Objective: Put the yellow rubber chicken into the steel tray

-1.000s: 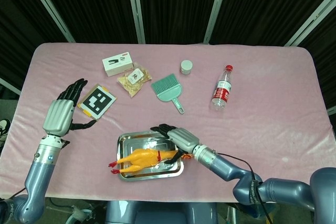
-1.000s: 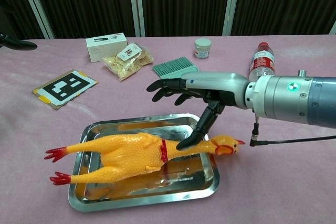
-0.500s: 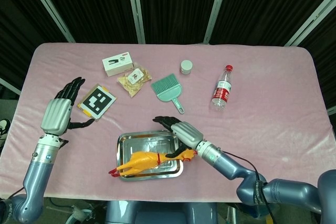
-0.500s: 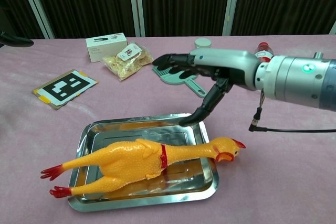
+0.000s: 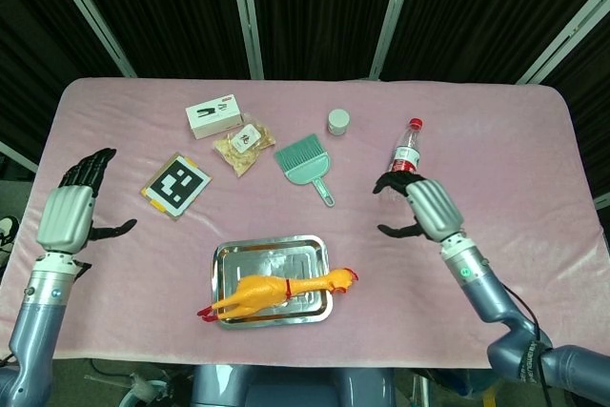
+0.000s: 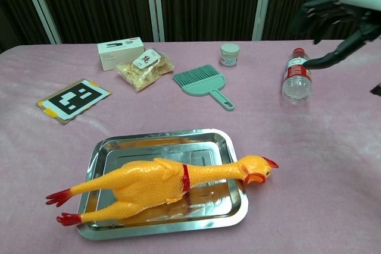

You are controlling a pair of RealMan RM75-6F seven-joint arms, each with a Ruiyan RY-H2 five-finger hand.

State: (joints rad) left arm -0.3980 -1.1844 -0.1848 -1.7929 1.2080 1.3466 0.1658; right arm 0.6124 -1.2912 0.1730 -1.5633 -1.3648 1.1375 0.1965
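The yellow rubber chicken [image 5: 272, 290] [image 6: 155, 185] lies lengthwise in the steel tray [image 5: 229, 259] [image 6: 161, 143]. Its head hangs over the tray's right rim and its red feet stick out past the left rim. My right hand [image 5: 420, 206] [image 6: 340, 17] is raised well to the right of the tray, near the water bottle, fingers spread and empty. My left hand [image 5: 69, 214] hovers at the table's left edge, far from the tray, fingers apart and holding nothing; the chest view does not show it.
A water bottle [image 5: 405, 159] [image 6: 296, 77] lies right of centre. A green dustpan brush [image 5: 307, 166], a small white jar [image 5: 338, 122], a snack bag [image 5: 244, 147], a white box [image 5: 213, 115] and a marker card [image 5: 176, 185] are spread behind the tray.
My right hand has let go of the chicken's neck and pulled up and away to the right, toward the bottle. The left hand has drawn back to the left. The chicken stays in the tray.
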